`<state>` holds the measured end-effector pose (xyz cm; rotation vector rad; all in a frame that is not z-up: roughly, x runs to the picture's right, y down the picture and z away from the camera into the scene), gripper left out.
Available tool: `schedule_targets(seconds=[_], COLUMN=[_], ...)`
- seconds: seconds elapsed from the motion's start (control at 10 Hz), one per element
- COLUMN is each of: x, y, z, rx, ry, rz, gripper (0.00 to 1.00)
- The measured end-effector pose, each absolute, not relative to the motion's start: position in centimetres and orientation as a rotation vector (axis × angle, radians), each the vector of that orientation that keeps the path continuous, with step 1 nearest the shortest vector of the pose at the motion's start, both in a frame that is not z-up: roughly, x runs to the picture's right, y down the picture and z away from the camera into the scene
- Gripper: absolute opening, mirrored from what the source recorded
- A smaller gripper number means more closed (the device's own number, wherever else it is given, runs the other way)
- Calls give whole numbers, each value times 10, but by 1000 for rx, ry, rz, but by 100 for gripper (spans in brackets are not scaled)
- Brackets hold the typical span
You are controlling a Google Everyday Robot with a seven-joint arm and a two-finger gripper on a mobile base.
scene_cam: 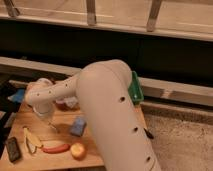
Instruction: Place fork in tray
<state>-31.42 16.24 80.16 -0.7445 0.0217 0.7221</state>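
The gripper (49, 120) hangs from the white wrist at the left, low over the wooden board (100, 155), pointing down. A thin silvery piece, apparently the fork (54, 127), shows just beneath it, between the banana peel (31, 140) and a blue sponge (77, 126). I cannot tell whether the gripper touches it. The green tray (135, 90) lies behind the arm to the right. Only a strip of its right rim shows.
The thick white arm (112, 115) fills the middle and hides much of the board. A dark-red bowl (62, 105) stands behind the gripper. A red oblong item (55, 148), a round fruit (77, 150) and a black object (12, 148) lie at the front. A black knife handle (149, 133) pokes out at the right.
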Motion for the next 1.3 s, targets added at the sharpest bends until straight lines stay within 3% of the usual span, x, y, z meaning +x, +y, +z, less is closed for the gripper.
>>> schedule_targets(seconds=[0.6,1.3], x=[-280,-165], y=[71,-44], z=[767,782], rx=[-772,-648], ry=[-221,-197], rz=[866,1158], gripper=[0,0])
